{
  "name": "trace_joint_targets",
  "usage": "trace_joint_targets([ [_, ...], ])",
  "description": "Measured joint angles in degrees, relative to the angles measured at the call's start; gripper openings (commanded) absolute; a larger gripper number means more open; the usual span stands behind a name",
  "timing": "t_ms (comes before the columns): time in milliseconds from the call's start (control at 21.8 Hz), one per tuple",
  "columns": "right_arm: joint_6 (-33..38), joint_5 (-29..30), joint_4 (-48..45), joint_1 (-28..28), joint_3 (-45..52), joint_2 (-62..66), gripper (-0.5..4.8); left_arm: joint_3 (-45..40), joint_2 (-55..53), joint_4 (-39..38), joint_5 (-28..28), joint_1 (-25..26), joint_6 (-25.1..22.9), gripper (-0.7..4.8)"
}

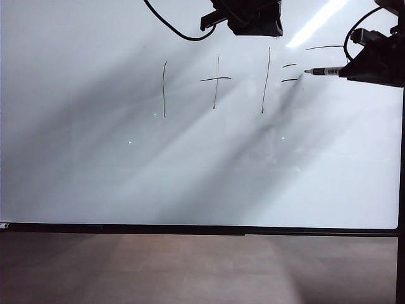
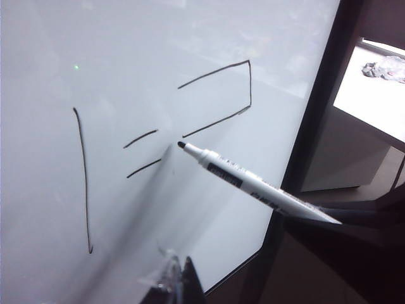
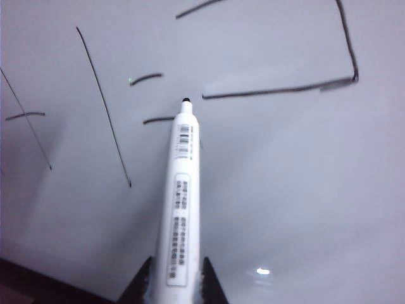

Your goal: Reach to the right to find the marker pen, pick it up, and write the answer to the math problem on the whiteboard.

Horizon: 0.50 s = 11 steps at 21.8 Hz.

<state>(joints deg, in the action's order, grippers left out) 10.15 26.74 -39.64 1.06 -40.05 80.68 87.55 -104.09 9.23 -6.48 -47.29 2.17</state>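
Observation:
The whiteboard carries the math problem, one plus one equals, in thin black strokes. To the right of the equals sign are the answer's strokes: a top line, a side line and a line running back toward the equals sign. My right gripper is shut on the marker pen, a white labelled barrel with a black tip. The tip sits just past the free end of the last stroke, close to the board. My left gripper hangs at the board's top centre, its fingertips together and holding nothing.
A black cable loops down from the left arm. The board's black frame runs along its lower edge above a brown surface. Past the board's right frame stands a white table with a crumpled object.

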Motion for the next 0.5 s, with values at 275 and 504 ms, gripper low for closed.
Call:
trace_joint_targets([
  [275,0.04,-1.29,-0.39,0.02,-0.09,0.0,-0.06,0.0,0.0,-0.04,0.0,0.0,0.0,-0.04],
  [504,0.02,-1.46,-0.39,0.02,-0.09,0.0,-0.06,0.0,0.0,-0.04,0.0,0.0,0.0,-0.04],
])
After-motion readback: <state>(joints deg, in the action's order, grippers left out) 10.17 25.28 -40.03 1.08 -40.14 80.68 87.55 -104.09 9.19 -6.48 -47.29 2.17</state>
